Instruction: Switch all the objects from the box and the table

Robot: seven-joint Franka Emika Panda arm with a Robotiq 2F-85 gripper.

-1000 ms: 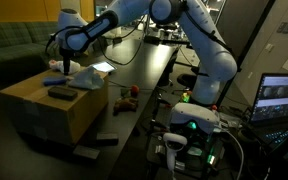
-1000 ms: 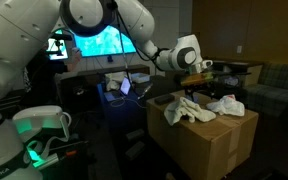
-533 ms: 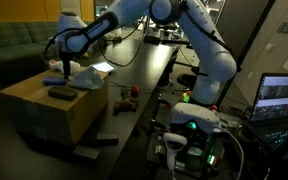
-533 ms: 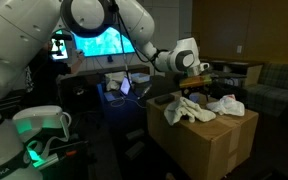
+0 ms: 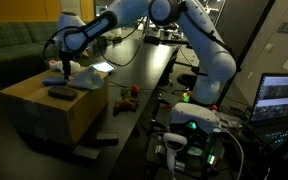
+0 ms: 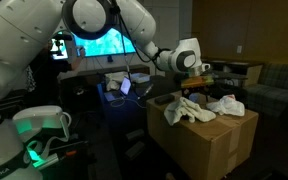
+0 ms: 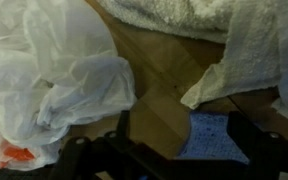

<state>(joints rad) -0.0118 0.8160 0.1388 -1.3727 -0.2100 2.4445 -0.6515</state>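
Note:
The tan cardboard box (image 5: 39,110) (image 6: 206,140) carries white cloth rags (image 6: 186,110) (image 7: 246,55), a dark flat block (image 5: 61,93) and a small blue flat item (image 5: 54,82) (image 7: 214,138). My gripper (image 5: 66,71) (image 6: 206,72) (image 7: 182,140) hangs open just above the box top. In the wrist view the blue item lies between its two dark fingers (image 7: 246,128), apart from them. A crumpled white bag-like cloth (image 7: 49,70) lies to the left. A small red ball-like thing (image 5: 134,91) sits on the black table (image 5: 149,70).
A white towel (image 7: 174,15) lies at one edge of the box top. Something orange (image 7: 17,155) shows through the crumpled white cloth. Dark flat blocks (image 5: 100,140) lie low beside the box. A lit monitor (image 6: 104,45) and a laptop (image 5: 282,98) stand nearby; a green sofa (image 5: 9,50) is behind.

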